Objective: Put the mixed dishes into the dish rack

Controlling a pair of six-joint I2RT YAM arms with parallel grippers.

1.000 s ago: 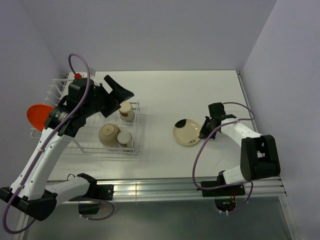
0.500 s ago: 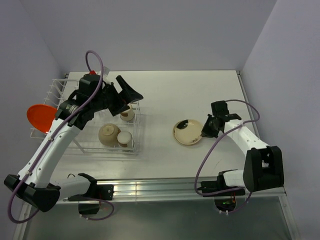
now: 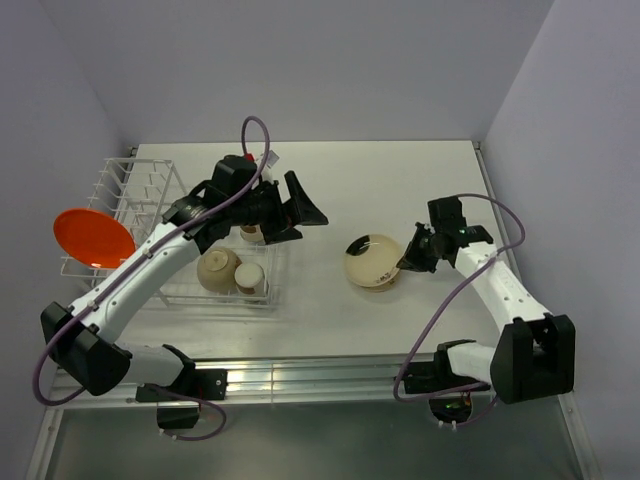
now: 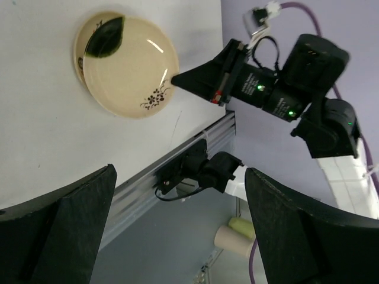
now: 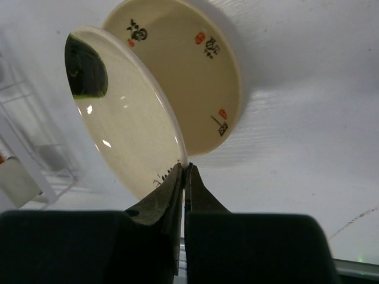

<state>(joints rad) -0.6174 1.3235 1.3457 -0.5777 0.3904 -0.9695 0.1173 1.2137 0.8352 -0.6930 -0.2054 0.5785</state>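
The right gripper (image 5: 185,168) pinches the cream shallow dish with brown marks (image 5: 124,118) by its rim, probably to lift it, while the left gripper (image 4: 177,174) is spread wide.

We see a white table (image 3: 330,180) with a plain matte top. Behind it stands a pale lavender back wall (image 3: 300,60). A right wall (image 3: 580,120) and a left wall (image 3: 40,110) of the same colour close the sides. A grooved aluminium rail (image 3: 330,372) runs along the near edge of the table, and beyond it lies a grey floor (image 3: 320,440). In the left wrist view, two small cream cylinders (image 4: 232,239) lie below the rail; we cannot tell what they are.
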